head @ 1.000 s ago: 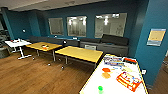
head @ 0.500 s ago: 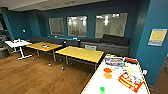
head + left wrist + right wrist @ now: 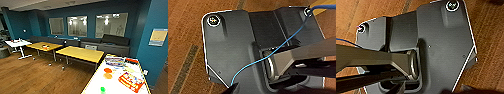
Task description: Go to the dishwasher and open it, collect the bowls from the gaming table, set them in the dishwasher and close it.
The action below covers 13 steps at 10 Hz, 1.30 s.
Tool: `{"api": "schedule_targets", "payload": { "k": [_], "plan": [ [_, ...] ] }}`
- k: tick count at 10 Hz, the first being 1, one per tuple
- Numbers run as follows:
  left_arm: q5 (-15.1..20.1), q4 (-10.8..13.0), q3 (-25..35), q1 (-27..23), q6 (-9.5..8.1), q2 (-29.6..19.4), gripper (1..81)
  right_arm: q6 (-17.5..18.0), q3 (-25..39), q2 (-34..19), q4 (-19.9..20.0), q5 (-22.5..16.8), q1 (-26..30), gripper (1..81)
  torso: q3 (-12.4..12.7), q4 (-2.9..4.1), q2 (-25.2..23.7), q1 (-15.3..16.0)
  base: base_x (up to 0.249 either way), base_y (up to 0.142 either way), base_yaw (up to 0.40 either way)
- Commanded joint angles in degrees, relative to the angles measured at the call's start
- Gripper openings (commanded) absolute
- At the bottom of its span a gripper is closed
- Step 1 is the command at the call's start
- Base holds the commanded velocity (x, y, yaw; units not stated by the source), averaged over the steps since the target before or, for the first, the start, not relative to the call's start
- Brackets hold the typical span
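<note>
White gaming table [image 3: 113, 83], wooden floor [image 3: 37, 75]

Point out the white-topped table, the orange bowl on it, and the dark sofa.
white-topped table [image 3: 113, 83]: head view, bare part of its top.
orange bowl [image 3: 108, 70]: head view, its middle.
dark sofa [image 3: 115, 39]: head view, its backrest.

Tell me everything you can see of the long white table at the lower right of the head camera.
The gaming table is a long rectangle with a plain white top and a thin yellowish edge, running from the picture's bottom edge toward the blue wall. On it lie two orange round things, a small green thing, a red-orange flat box and a colourful box at the far end. It stands on wood floor.
</note>
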Motion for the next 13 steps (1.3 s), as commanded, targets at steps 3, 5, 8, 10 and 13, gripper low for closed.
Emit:
{"api": "schedule_targets", "payload": {
  "k": [3,5,8,10,13],
  "plan": [
    [3.0,0.3,0.1,-2.9,0.12,0.2,81.1,-0.1,-0.1,-0.1,0.0,-3.1,2.8,81.1,0.0,0.00,0.0,0.0,0.000,0.000,0.000],
    [3.1,0.5,0.3,-2.9,0.30,0.1,81.1,-0.1,-0.1,0.0,0.0,-3.1,2.8,81.1,0.0,0.00,0.0,0.0,0.000,0.000,0.000],
    [3.1,0.5,0.3,-2.9,0.39,0.1,81.1,-0.1,-0.1,0.1,0.0,-3.1,2.8,81.1,0.0,0.00,0.0,0.0,0.000,0.000,-0.123],
    [3.1,0.6,0.3,-2.9,0.39,0.1,81.1,-0.1,-0.1,0.1,0.0,-3.1,2.8,81.1,0.0,0.00,0.0,0.0,0.000,0.000,-0.341],
    [3.2,0.5,0.1,-2.9,0.12,0.1,81.1,-0.2,-0.1,0.7,-0.2,-3.1,2.8,81.1,0.0,0.00,0.0,0.0,0.000,0.000,-0.356]
  ]
}}
